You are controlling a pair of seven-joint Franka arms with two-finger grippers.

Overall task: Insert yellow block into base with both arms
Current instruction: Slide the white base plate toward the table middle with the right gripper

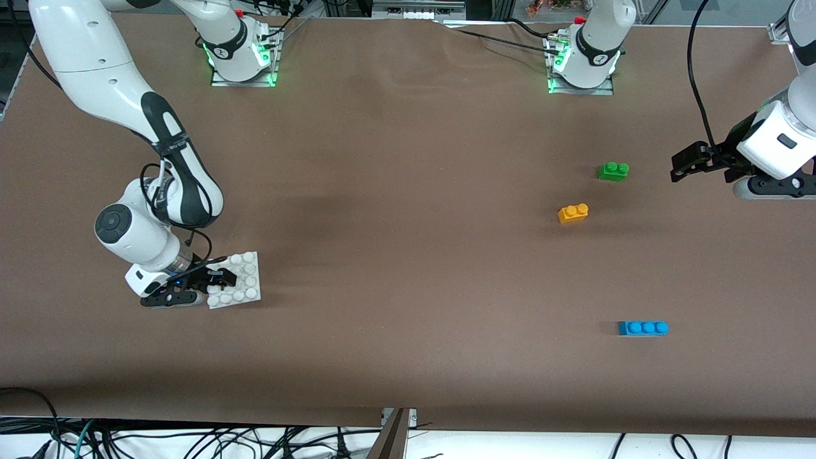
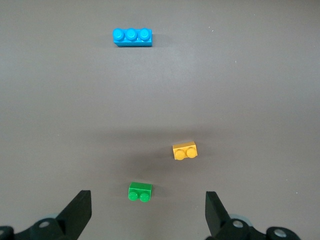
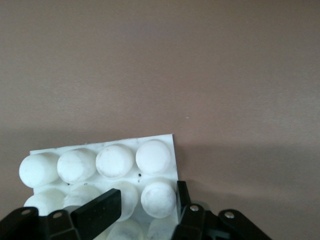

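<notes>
Right claw [image 1: 220,278] sits low on the base [image 1: 245,290] at the right arm's end of the worktop [image 1: 395,255], fingers straddling studs, likely to slide it. Left claw [image 1: 685,164] hangs wide open near the green brick [image 1: 613,171]; yellow block [image 1: 572,213] lies untouched just beside that brick.

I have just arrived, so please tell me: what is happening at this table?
The right gripper is down on the flat white studded base, its fingers astride a row of studs. The left gripper hangs open above the table, beside the green brick. The small orange-yellow block lies untouched, and the blue three-stud brick is nearest the front camera.
</notes>
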